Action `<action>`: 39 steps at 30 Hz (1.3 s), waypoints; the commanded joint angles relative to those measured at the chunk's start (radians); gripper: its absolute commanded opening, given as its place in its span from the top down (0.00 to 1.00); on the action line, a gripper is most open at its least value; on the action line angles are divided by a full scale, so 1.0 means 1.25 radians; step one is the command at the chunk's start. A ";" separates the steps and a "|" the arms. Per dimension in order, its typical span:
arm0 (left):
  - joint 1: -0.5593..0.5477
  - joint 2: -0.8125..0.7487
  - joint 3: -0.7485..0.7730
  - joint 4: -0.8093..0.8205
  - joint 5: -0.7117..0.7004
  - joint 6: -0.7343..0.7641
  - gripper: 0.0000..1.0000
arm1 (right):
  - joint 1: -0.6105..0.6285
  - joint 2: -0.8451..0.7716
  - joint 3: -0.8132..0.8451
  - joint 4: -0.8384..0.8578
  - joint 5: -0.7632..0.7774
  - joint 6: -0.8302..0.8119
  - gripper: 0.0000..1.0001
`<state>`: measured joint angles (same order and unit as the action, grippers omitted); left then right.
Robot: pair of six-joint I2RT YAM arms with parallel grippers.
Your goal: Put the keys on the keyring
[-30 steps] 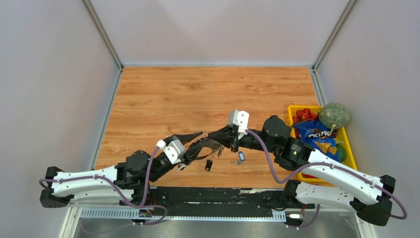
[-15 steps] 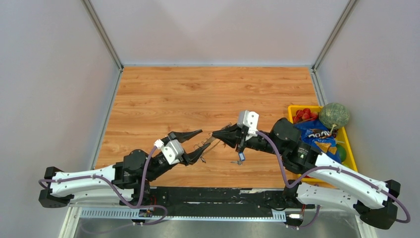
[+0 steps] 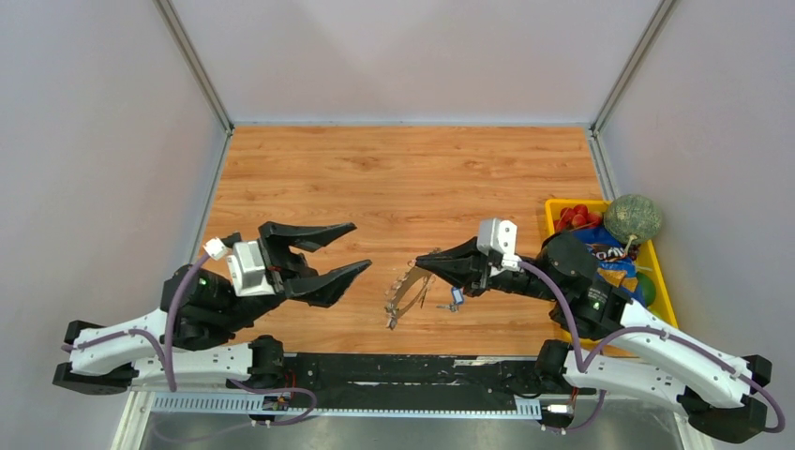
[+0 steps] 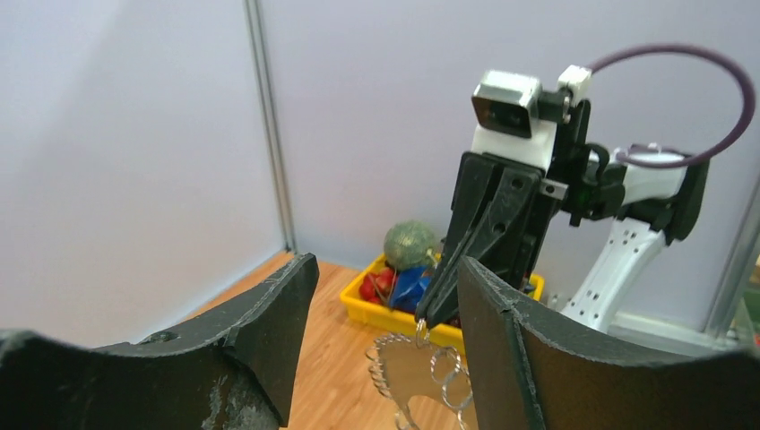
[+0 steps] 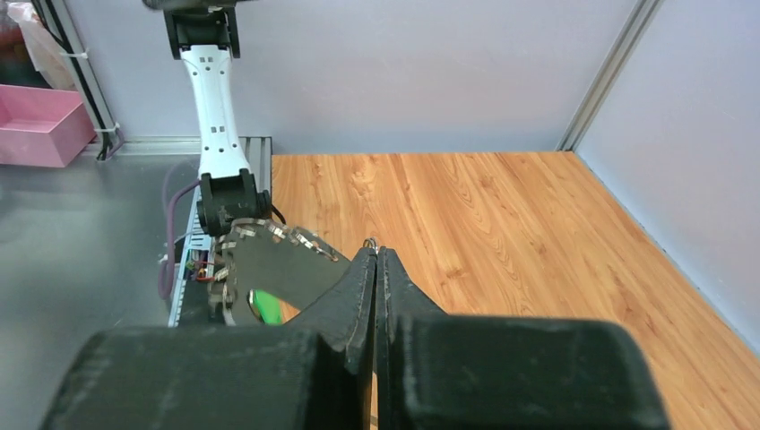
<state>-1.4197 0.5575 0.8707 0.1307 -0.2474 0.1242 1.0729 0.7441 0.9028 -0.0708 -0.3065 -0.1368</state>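
My right gripper (image 3: 419, 264) is shut on a small ring at the top of the keyring (image 3: 403, 293). The keyring is a wide, foot-shaped silvery piece edged with small metal rings, and it hangs tilted above the wood. In the right wrist view the ring (image 5: 369, 243) pokes out between the closed fingertips, with the keyring (image 5: 269, 264) beyond them. A green tag (image 5: 263, 305) shows past the keyring. One of the keys, with a blue tag (image 3: 457, 298), lies under the right fingers. My left gripper (image 3: 361, 246) is open and empty, left of the keyring (image 4: 417, 372).
A yellow bin (image 3: 662, 281) at the right edge holds a melon (image 3: 632, 217), a blue snack bag (image 3: 600, 253) and red fruit (image 3: 574, 216). Grey walls close the table on three sides. A black rail (image 3: 403, 370) joins the arm bases.
My left gripper has opened, let go of the keyring and drawn back to the left. My right gripper has shifted right, still shut, with the keyring hanging from it.
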 commanded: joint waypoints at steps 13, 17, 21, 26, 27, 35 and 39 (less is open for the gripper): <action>-0.001 0.059 0.009 -0.015 0.041 -0.076 0.38 | 0.004 -0.037 0.072 0.027 -0.089 0.015 1.00; -0.002 0.059 -0.012 0.006 0.068 -0.094 0.44 | 0.004 -0.030 0.087 0.045 -0.093 0.030 1.00; -0.002 0.054 -0.025 0.017 0.092 -0.117 0.51 | 0.003 -0.024 0.093 0.049 -0.090 0.039 1.00; -0.002 0.043 -0.049 0.050 0.109 -0.139 0.54 | 0.003 -0.015 0.095 0.084 -0.087 0.048 1.00; -0.001 0.043 -0.050 0.051 0.114 -0.142 0.56 | 0.003 -0.012 0.097 0.088 -0.086 0.050 1.00; -0.002 0.061 -0.049 0.057 0.125 -0.152 0.70 | 0.003 0.006 0.099 0.114 -0.086 0.061 1.00; -0.002 0.068 -0.045 0.051 0.126 -0.157 0.81 | 0.003 0.011 0.098 0.124 -0.084 0.064 1.00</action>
<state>-1.4197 0.6338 0.8066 0.1616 -0.1089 -0.0525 1.0733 0.7605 0.9756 -0.0204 -0.4030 -0.0776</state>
